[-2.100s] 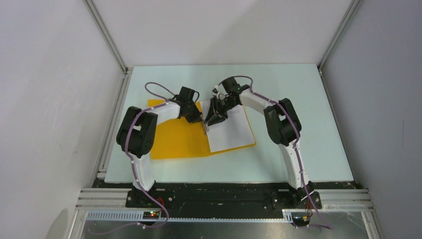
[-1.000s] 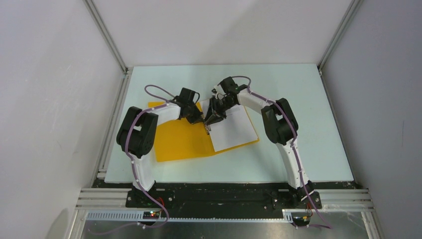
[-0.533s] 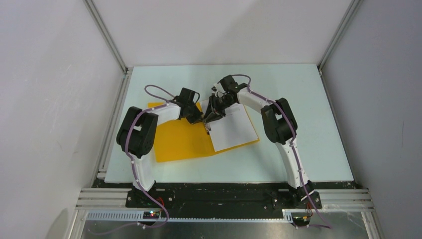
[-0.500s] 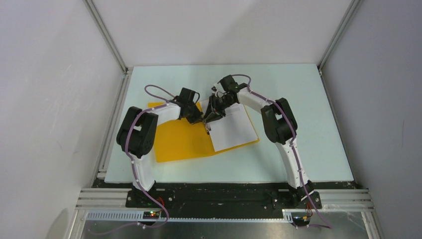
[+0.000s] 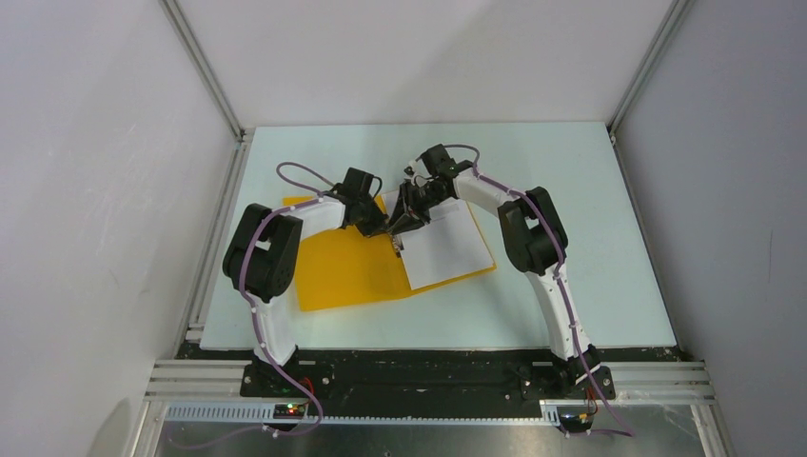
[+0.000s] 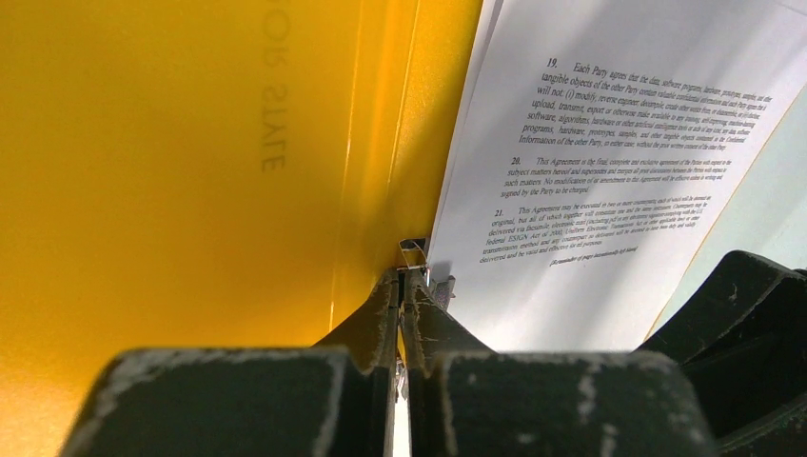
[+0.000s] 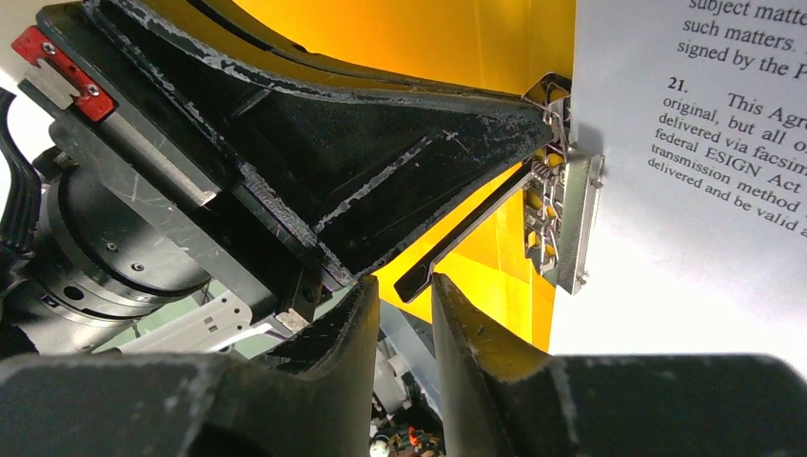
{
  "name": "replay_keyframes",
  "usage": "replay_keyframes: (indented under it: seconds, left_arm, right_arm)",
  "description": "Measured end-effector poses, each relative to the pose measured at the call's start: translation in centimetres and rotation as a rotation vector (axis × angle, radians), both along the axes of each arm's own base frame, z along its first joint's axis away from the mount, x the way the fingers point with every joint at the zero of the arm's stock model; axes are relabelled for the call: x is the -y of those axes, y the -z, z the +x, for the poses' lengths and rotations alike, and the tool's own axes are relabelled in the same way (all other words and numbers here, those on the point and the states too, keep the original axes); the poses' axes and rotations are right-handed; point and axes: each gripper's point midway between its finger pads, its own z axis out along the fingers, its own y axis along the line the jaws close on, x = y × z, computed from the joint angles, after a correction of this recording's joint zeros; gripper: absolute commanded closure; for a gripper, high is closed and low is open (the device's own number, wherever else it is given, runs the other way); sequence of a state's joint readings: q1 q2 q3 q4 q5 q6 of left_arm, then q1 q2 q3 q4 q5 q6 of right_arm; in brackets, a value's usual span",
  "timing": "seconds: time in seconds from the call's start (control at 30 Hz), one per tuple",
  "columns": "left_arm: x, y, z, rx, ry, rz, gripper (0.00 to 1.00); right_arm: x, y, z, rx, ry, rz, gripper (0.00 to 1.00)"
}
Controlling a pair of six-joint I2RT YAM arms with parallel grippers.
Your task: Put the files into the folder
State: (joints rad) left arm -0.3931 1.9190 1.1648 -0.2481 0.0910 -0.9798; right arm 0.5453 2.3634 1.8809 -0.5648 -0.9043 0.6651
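Observation:
The orange-yellow folder [image 5: 343, 271] lies open on the table, and the files [image 5: 447, 248], white printed sheets, rest on its right cover. My left gripper [image 5: 388, 231] is at the spine, shut on the wire loop of the metal clip [image 6: 416, 249]; its fingertips [image 6: 392, 286] are pressed together. My right gripper [image 7: 404, 283] faces it from the other side with a narrow gap between its jaws. The end of the clip's black lever [image 7: 466, 228] sits at that gap. The clip's metal plate [image 7: 571, 219] lies on the files' edge [image 7: 704, 190].
The pale green table top [image 5: 571, 190] is walled by white panels and aluminium posts [image 5: 205, 76]. Both arms arch inward over the folder's far edge, their wrists almost touching. In the left wrist view, the right gripper's black body [image 6: 742, 314] fills the lower right.
Two seconds ago the folder and files swung slightly, the right end moving up. Since one second ago both arms have held almost still, and the right jaws stand barely narrower.

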Motion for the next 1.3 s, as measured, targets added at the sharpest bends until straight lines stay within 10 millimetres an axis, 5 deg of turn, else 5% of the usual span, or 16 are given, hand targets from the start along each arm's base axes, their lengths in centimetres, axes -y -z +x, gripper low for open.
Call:
replay_keyframes:
  seconds: [1.3]
  left_arm:
    - [0.2, 0.0, -0.1, 0.0, 0.004, 0.0, 0.97]
  right_arm:
    - [1.7, 3.0, -1.9, 0.015, -0.063, -0.077, 0.87]
